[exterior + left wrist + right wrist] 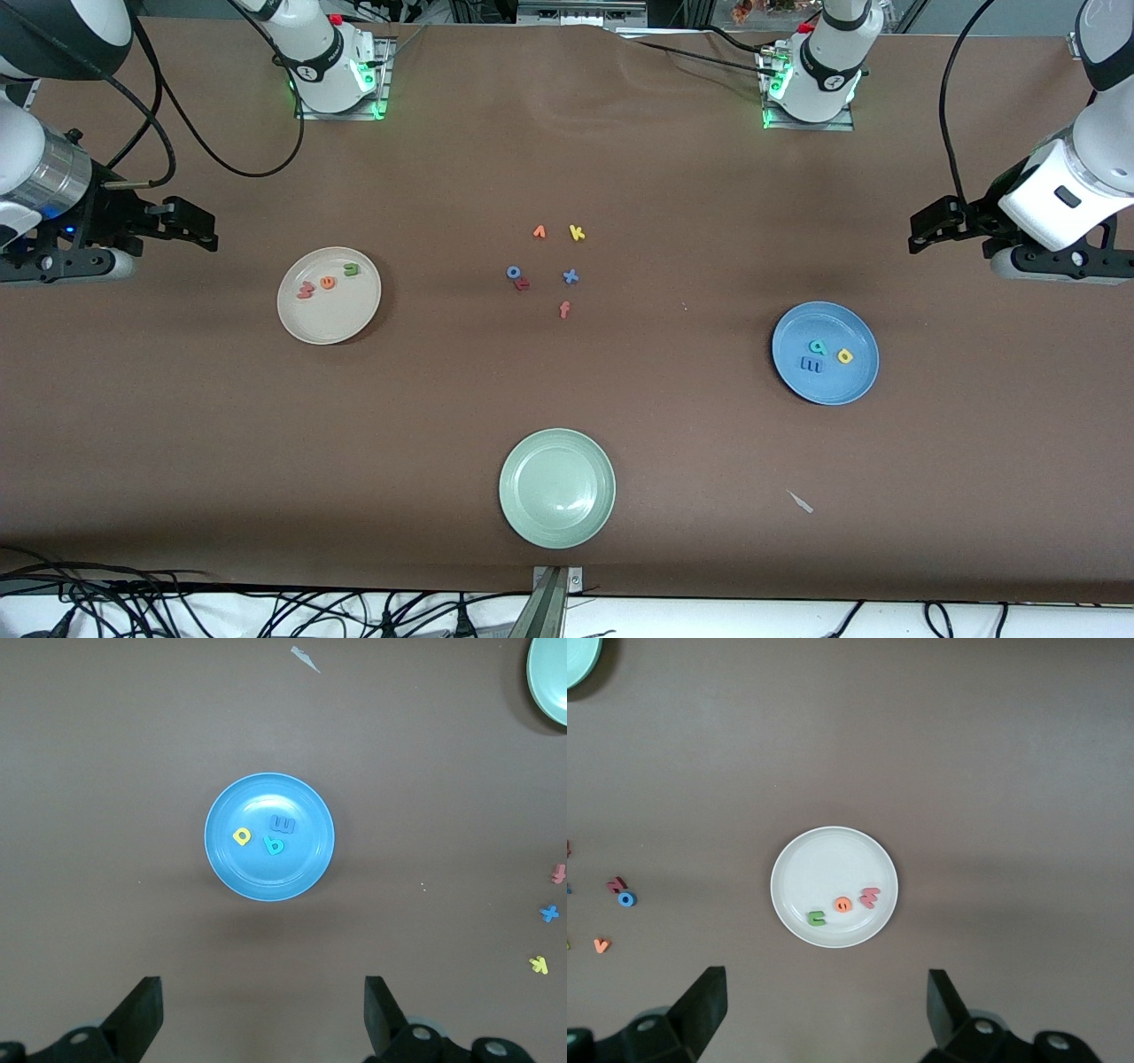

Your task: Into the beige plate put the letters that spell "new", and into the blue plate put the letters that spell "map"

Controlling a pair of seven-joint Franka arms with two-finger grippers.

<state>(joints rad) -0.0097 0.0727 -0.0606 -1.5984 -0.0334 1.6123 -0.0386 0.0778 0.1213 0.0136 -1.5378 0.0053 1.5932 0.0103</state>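
The beige plate [332, 321] [824, 859] holds the olive "n" [352, 269] [817, 919], orange "e" [328, 283] [842, 904] and salmon "w" [306, 290] [870, 896]. In the blue plate [828, 387] [266, 879] lie the blue "m" [810, 364] [284, 825], teal "p" [817, 347] [275, 846] and yellow "a" [845, 356] [241, 835]. My left gripper [921, 232] [263, 997] hangs open and empty over bare table beside the blue plate. My right gripper [207, 232] [827, 988] hangs open and empty over bare table beside the beige plate.
Loose letters lie mid-table: orange "v" [539, 232], yellow "k" [577, 232], blue "o" [513, 272], a red letter [522, 283], blue "x" [570, 276], salmon "f" [564, 309]. A pale green plate [557, 523] sits nearest the front camera. A paper scrap [801, 502] lies beside it.
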